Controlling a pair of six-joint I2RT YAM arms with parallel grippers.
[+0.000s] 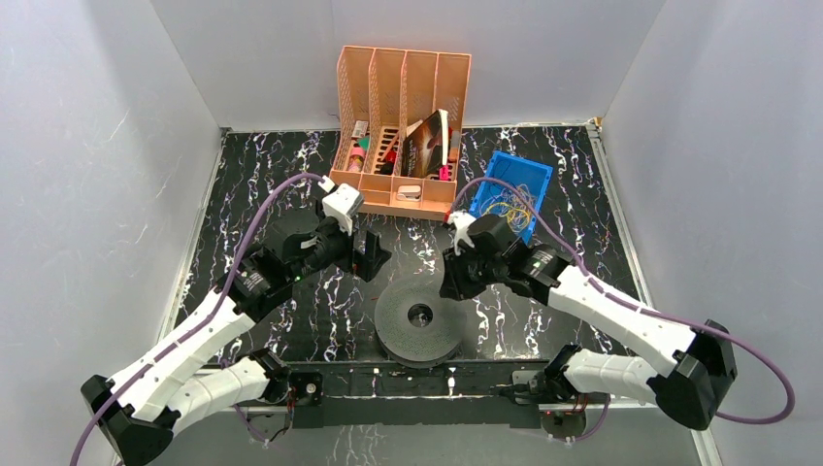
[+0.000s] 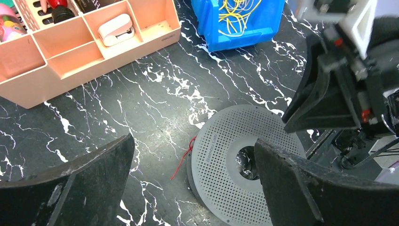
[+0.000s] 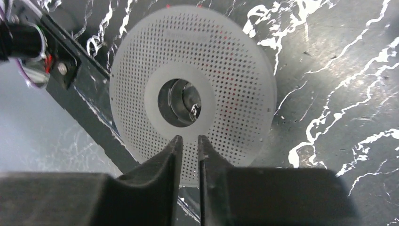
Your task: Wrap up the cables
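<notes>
Right gripper, nearest the lens, hangs with its fingers almost together. Only a thin slit is between them, and I cannot tell if they pinch anything. Left gripper is spread wide. On the marble table, the pink organizer stands at 12 o'clock from the grey spool. The blue bin at 1 o'clock holds yellow cables. One red cable lies at the spool's 9 o'clock edge in the left wrist view.
</notes>
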